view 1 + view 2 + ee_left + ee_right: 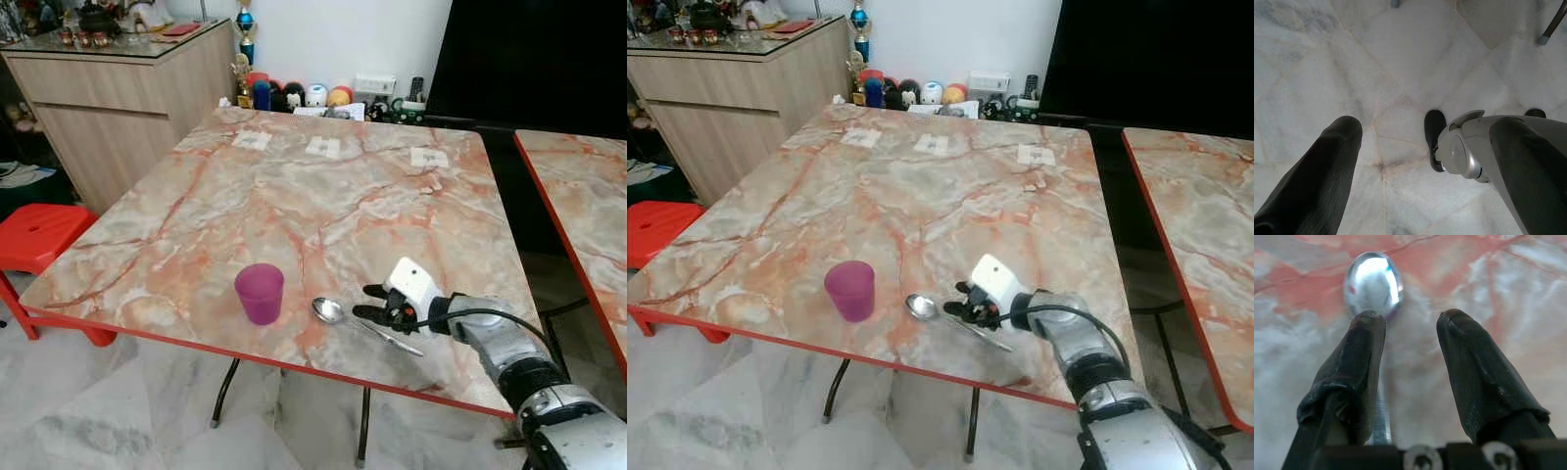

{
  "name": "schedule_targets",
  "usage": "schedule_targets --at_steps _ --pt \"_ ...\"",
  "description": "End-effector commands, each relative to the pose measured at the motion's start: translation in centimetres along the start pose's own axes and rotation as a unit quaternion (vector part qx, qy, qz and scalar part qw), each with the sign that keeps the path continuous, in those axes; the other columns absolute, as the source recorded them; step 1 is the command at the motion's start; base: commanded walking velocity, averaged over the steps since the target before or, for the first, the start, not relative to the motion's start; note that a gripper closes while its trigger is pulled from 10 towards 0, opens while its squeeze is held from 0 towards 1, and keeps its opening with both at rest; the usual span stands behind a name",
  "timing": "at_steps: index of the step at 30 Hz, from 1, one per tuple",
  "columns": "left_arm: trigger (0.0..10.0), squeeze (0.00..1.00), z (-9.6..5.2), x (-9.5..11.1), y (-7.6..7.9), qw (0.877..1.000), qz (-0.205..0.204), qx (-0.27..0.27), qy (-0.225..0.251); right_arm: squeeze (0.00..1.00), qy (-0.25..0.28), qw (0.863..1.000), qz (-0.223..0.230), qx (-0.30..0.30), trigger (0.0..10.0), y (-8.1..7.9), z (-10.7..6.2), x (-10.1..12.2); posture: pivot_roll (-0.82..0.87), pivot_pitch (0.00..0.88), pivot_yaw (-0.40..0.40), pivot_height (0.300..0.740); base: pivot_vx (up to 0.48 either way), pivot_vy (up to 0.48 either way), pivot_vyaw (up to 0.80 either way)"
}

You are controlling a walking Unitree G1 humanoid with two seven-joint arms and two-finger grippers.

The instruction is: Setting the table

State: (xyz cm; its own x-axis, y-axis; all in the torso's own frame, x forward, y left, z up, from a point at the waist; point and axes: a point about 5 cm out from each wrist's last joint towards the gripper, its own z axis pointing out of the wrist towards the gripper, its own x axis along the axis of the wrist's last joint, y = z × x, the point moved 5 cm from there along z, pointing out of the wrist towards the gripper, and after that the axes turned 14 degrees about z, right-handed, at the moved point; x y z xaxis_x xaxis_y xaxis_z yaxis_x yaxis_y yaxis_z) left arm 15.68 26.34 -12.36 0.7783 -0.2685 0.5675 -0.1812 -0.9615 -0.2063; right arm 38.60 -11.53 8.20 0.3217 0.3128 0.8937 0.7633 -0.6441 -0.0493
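Observation:
A purple plastic cup (260, 292) stands upright near the front edge of the marble table (294, 196). Just right of it lies a metal spoon (329, 311), bowl toward the cup and handle running right toward the table's edge. My right gripper (365, 302) rests low over the spoon's handle, open. In the right wrist view the spoon bowl (1373, 284) shines just beyond the fingers (1359, 362), and the handle runs under one of them. My left gripper (1427, 125) hangs idle over the floor, open and holding nothing.
Three paper labels (323, 147) lie along the table's far side. A red stool (39, 235) stands at the left, with a wooden sideboard (118, 88) behind it. A second marble table (588, 196) is close on the right, across a narrow gap. Toys (294, 95) line the far wall.

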Motion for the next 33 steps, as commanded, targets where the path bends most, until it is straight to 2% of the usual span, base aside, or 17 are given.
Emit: schedule_targets --at_steps 1,8,15,18,33 --pt "10.0 0.0 -0.2 -0.8 0.2 1.0 -0.009 -0.003 -0.013 0.0 -0.012 1.0 -0.012 0.016 10.0 -0.4 0.2 -0.2 0.07 0.034 -0.01 0.74 0.0 0.0 0.0" --pt "10.0 0.0 -0.2 -0.8 0.2 1.0 -0.013 -0.001 -0.014 0.0 -0.005 0.999 0.001 0.043 10.0 -0.8 0.0 -0.1 0.08 0.046 -0.013 0.74 0.0 0.0 0.0" --pt "10.0 0.0 -0.2 -0.9 0.2 1.0 -0.015 -0.003 -0.015 0.0 -0.021 0.999 -0.011 0.045 10.0 -0.9 -0.1 -0.8 0.08 0.053 -0.011 0.74 0.0 0.0 0.0" --pt "10.0 0.0 -0.2 -0.9 0.2 1.0 -0.015 -0.004 -0.015 0.0 -0.044 0.998 -0.022 0.033 10.0 -0.6 -0.2 -1.7 0.08 0.059 -0.009 0.74 0.0 0.0 0.0" --pt "10.0 0.0 -0.2 -0.9 0.1 1.0 -0.017 -0.003 -0.015 0.0 -0.075 0.996 -0.016 0.037 10.0 -0.9 -0.2 -3.3 0.09 0.069 -0.009 0.74 0.0 0.0 0.0"
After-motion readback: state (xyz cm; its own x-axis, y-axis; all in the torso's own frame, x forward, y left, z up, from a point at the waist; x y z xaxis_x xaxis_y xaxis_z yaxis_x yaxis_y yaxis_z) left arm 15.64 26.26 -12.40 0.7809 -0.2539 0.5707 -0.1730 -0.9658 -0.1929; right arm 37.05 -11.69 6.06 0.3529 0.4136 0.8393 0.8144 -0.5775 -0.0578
